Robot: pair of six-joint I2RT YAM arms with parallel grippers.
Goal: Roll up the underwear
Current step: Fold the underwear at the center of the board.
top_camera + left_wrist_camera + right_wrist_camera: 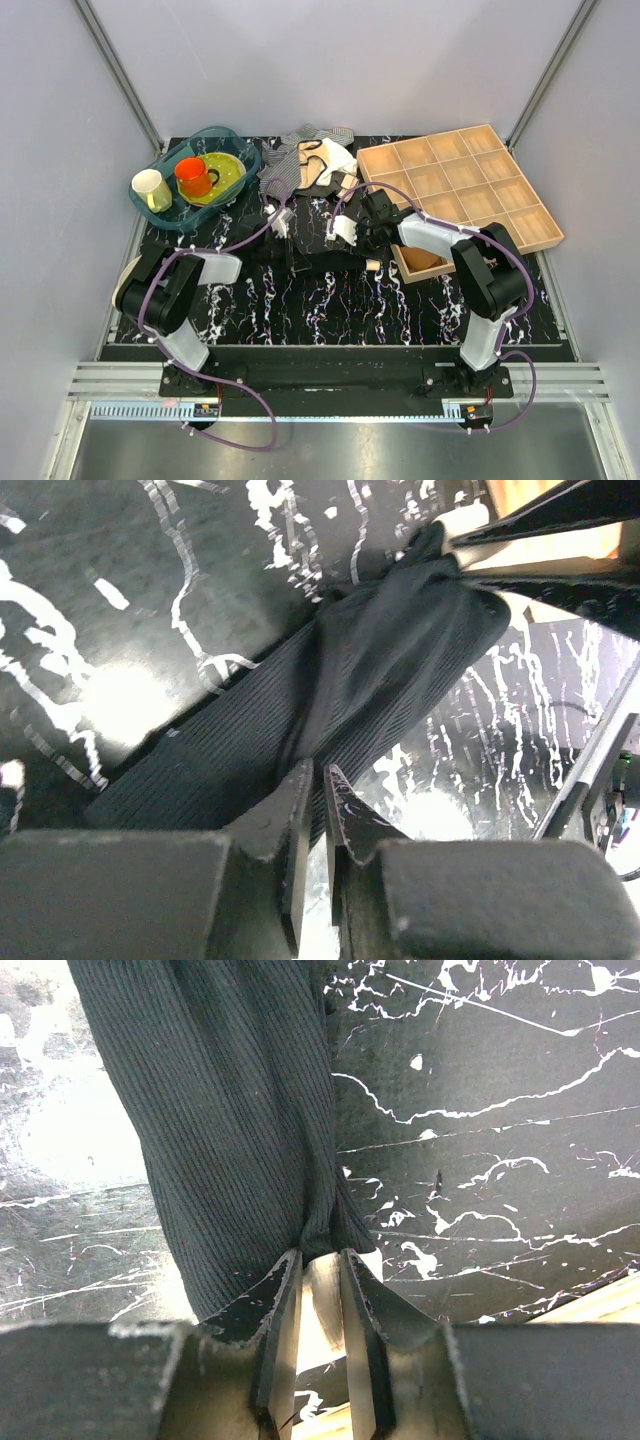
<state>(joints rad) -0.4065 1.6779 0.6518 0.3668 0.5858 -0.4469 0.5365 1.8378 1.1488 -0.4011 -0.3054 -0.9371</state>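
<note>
Your black ribbed-knit underwear stretches over the glossy black, white-veined desk as a long soft band between both arms, near the pale wooden grid tray. Your left fingers, dark wedge-shaped tips, are pinched almost together on a gathered fold at one end of the cloth. Your right fingers are clamped on the opposite end, where the fine ribs narrow into a tight bunch of creases. Between them the fabric twists into loose folds.

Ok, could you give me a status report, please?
Left gripper, right gripper: both shut on the underwear. Underwear stretched between them, not rolled. Nothing blocking.
</note>
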